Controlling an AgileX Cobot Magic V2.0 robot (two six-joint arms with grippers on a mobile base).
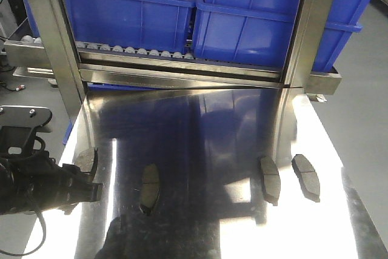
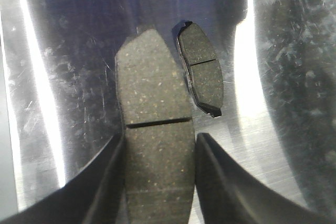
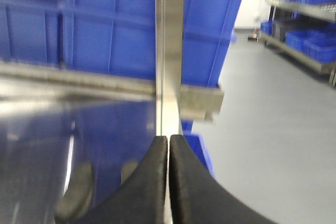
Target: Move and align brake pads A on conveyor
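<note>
Wrist-view detail: left fingers (image 2: 100, 195) snug around brake pad (image 2: 155, 129), right fingers (image 3: 149, 187) together.

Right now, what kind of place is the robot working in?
Probably a factory or parts warehouse. There are big blue bins sitting on a roller rack, brake pads lying on a shiny steel table, and shelves with more blue bins off to the side.

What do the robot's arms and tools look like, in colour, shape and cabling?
The left tool has two broad, curved, matte black fingers that narrow to the tips; the right tool looks the same. The left arm is a bulky black housing with a black cable looping beneath and a black bracket with holes above. No markings show.
</note>
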